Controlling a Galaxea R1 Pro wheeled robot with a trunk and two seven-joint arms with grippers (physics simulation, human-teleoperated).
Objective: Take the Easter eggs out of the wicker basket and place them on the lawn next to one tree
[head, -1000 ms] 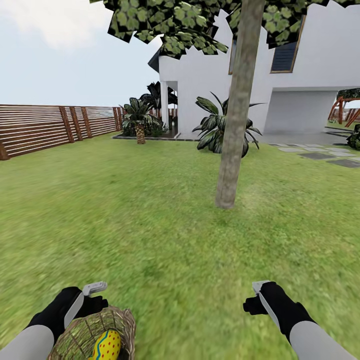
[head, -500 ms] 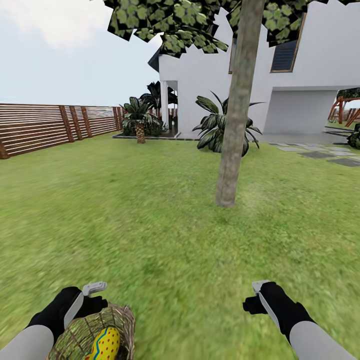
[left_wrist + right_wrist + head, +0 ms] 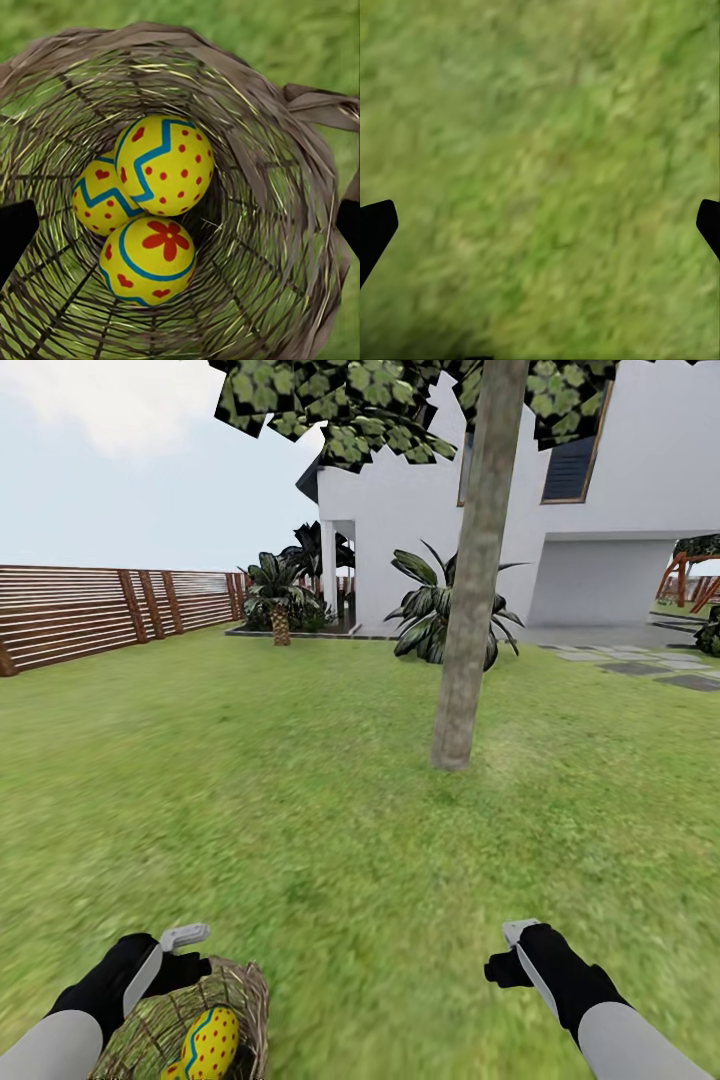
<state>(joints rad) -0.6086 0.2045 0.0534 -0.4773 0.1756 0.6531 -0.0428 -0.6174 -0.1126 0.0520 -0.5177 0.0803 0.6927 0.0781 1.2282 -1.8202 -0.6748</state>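
The wicker basket [image 3: 247,105] is on the lawn beneath my open, empty left gripper [image 3: 175,960], three Easter eggs [image 3: 163,166] inside. My right gripper [image 3: 540,225], fingers spread, is above lawn [image 3: 330,860].

Outdoor daylight, pale blue sky with white cloud [image 3: 120,405] at upper left. Brown horizontal-slat wooden fence [image 3: 90,615] along left side. White house [image 3: 560,550] behind, dark window [image 3: 570,470], recessed bay beneath. Spiky palm-like plants [image 3: 435,615] near the wall. Grey stepping stones [image 3: 650,665] at right.

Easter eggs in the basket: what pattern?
Yellow Easter eggs with blue zigzags, red dots and flowers; clearest in left wrist view.
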